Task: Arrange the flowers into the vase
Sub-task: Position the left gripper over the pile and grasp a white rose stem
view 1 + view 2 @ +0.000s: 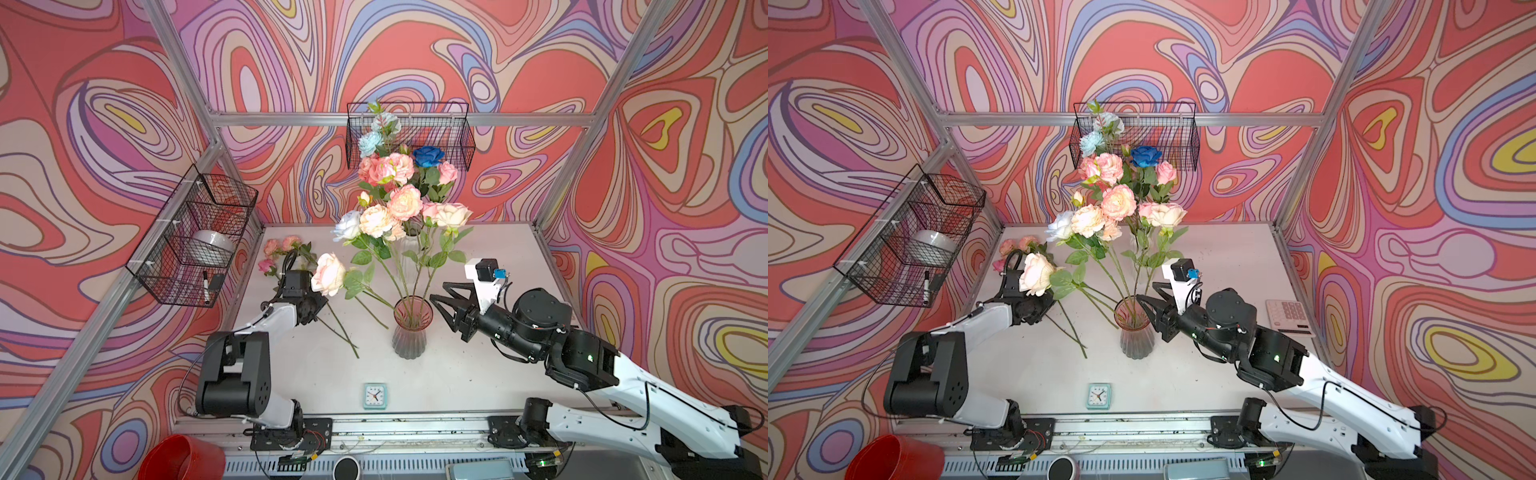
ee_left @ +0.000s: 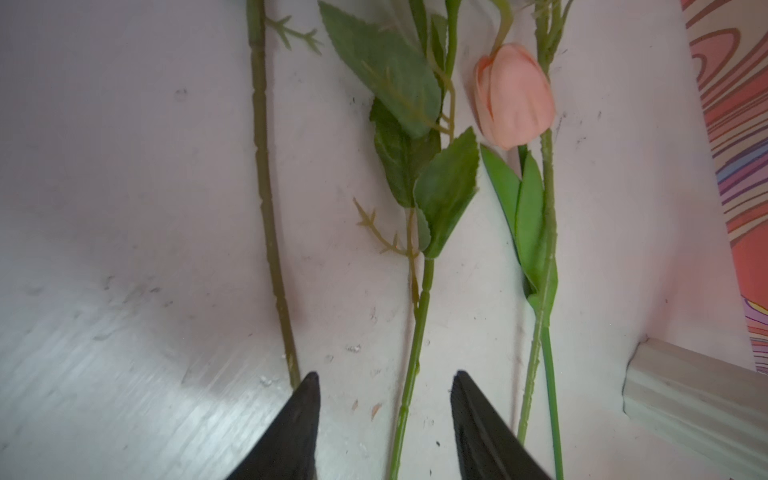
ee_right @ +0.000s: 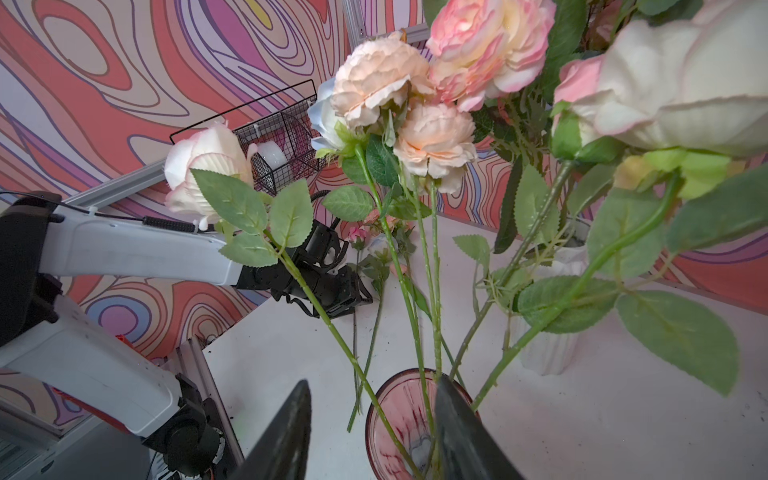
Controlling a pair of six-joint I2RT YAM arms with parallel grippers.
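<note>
Although neither top view shows its fingertips, we find the left gripper in its wrist view spread astride a green stem on the table, gripping nothing, a pink bud alongside. The right gripper is released too, just beside the vase rim. Most flowers stand in the vase; loose roses lie left of it. Only a top view shows a calculator right of the vase.
</note>
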